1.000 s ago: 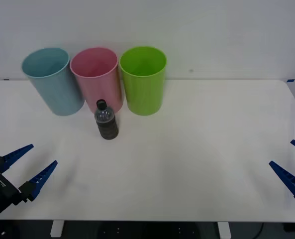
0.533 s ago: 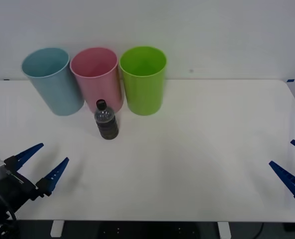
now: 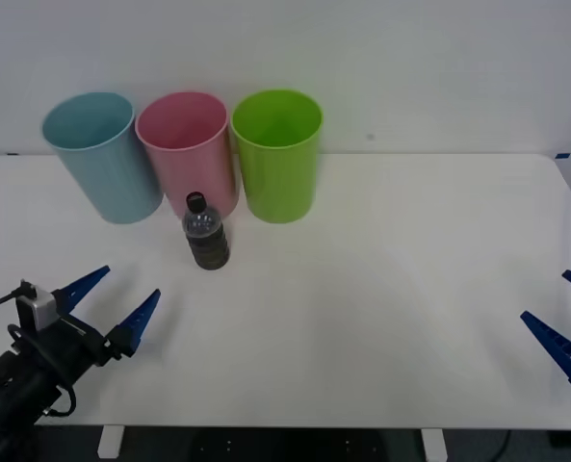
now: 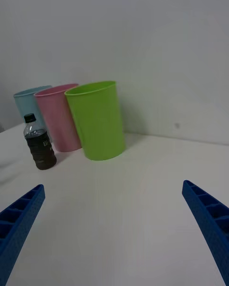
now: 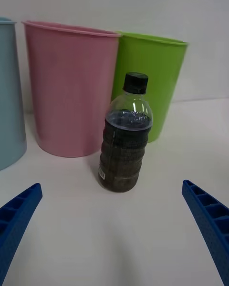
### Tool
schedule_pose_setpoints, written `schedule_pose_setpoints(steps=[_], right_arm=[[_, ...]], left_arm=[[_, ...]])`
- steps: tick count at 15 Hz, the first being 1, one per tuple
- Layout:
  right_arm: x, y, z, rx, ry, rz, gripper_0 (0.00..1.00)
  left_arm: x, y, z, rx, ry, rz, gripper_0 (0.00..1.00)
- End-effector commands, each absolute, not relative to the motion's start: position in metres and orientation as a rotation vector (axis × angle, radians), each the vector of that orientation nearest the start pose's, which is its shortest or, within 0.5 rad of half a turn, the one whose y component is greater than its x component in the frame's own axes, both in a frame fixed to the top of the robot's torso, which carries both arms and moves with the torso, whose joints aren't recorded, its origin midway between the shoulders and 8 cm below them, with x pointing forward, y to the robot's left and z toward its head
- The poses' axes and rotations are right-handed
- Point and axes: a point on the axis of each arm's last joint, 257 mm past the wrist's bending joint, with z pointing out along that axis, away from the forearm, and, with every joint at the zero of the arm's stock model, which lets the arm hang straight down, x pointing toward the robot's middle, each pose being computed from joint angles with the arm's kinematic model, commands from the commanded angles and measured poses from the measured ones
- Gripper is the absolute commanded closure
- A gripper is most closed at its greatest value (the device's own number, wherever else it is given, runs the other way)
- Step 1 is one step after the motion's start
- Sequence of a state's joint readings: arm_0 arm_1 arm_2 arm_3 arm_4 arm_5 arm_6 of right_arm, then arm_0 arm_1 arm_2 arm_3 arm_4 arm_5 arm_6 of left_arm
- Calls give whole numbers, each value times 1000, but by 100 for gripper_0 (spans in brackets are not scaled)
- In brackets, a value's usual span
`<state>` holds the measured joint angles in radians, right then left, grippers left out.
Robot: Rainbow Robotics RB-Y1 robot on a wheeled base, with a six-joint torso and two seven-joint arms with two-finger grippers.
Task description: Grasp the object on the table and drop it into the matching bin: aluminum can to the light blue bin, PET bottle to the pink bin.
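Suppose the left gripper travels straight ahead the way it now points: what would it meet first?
Probably the PET bottle, which stands centred between the open left gripper fingers in the wrist view, with the pink bin just behind it.

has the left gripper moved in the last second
Yes. The left gripper, jaws open, has advanced forward and inward across the table toward the standing PET bottle, which it has not reached.

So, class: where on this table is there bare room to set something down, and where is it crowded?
Bare: the wide stretch of table right of the green bin, out to the right gripper; also the strip between the bottle and the left gripper. Crowded: the back left, where the light blue bin, pink bin and green bin stand together.
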<state>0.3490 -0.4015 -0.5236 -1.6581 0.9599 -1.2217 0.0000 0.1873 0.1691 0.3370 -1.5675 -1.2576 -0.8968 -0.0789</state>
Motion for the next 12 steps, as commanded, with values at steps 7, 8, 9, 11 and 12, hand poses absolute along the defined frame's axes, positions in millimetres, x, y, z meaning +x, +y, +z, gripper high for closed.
schedule_pose_setpoints(steps=[7, 8, 9, 11, 12], right_arm=[[342, -330, -169, -465, 1441, 567, 0], [342, -330, -169, -465, 1441, 567, 0], [342, -330, -169, -465, 1441, 567, 0], [342, -330, -169, -465, 1441, 567, 0], [342, -330, -169, -465, 1441, 567, 0]], left_arm=[[497, 222, -261, 366, 1560, -470, 0], [504, 218, -262, 371, 1563, -469, 0], [508, 216, -263, 373, 1565, -467, 0], [517, 211, -265, 384, 1571, -455, 0], [521, 207, -266, 391, 1575, -451, 0]])
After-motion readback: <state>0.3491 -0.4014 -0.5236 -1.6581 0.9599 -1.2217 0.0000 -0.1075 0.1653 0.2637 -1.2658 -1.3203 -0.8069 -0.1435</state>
